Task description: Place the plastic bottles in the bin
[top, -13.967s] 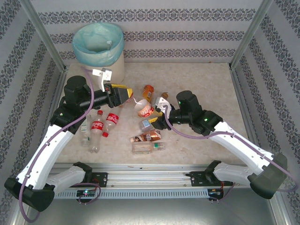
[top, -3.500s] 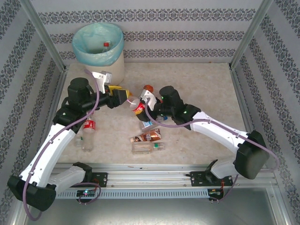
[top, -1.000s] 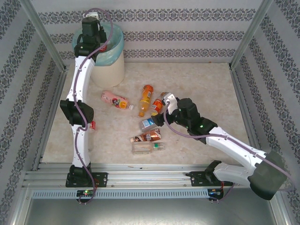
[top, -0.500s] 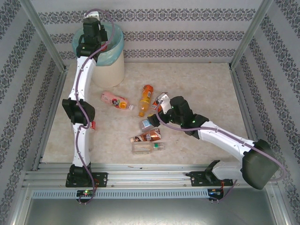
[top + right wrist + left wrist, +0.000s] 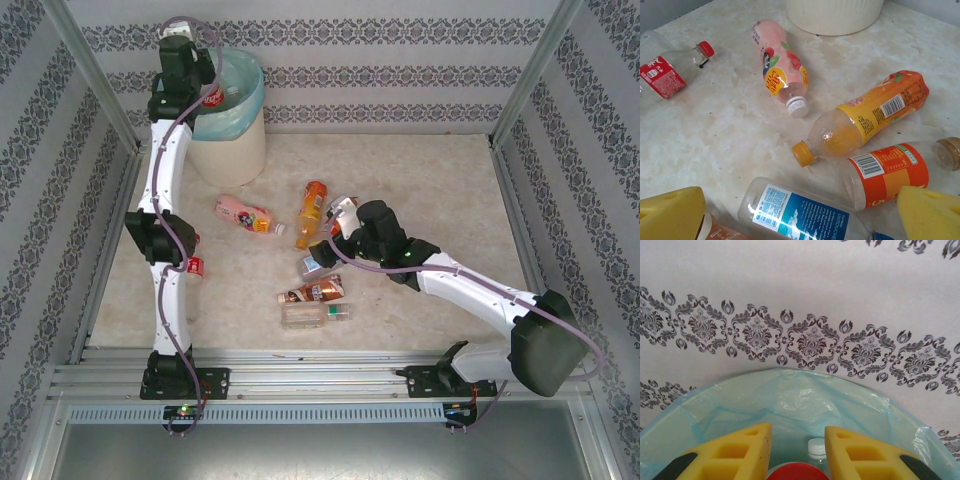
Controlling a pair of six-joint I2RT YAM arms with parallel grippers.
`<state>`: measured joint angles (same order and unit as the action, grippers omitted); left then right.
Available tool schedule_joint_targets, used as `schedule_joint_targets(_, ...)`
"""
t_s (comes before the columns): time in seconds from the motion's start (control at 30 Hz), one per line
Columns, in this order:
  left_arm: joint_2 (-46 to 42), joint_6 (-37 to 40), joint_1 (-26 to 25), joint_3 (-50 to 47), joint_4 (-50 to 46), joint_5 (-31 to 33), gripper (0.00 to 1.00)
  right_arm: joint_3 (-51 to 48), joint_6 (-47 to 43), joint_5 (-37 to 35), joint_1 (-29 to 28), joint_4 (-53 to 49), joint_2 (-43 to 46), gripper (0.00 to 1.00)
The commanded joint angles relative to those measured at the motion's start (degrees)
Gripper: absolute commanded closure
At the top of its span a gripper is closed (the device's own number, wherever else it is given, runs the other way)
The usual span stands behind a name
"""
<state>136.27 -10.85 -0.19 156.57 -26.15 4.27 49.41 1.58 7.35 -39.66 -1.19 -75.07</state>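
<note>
Left pincer gripping red-capped bottle over bin, white-capped bottle inside

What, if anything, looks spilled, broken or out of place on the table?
Nothing looks spilled or broken. The bottles lie on their sides with caps on: the pink bottle, orange bottle, orange-labelled bottle and blue-labelled bottle are loosely clustered. The clear bottle with a red label lies apart from them.
</note>
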Motion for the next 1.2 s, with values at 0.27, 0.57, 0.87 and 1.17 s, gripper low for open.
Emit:
schedule_joint_targets(0.27, -8.22, -6.46, -3.17, -1.86, -1.25, -8.07, 1.00, 1.57, -0.09, -0.32, -1.45, -0.92, -0.34, 0.02)
schedule_joint_targets(0.57, -6.61, -4.48, -6.70, -1.42, -4.89, -8.84, 1.00, 2.16, -0.18, -0.24, -2.41, -1.47, -1.53, 0.02)
schedule_joint_targets(0.87, -2.31, -2.68, -6.27, -1.18, -7.82, -4.93, 1.00, 2.10, -0.20, -0.61, -3.97, -2.62, -1.27, 0.02)
schedule_joint_targets(1.17, 3.67, -0.99, -4.82, -1.30, -10.72, -7.04, 1.00, 2.35, -0.10, -1.03, -4.36, -2.75, -2.31, 0.02)
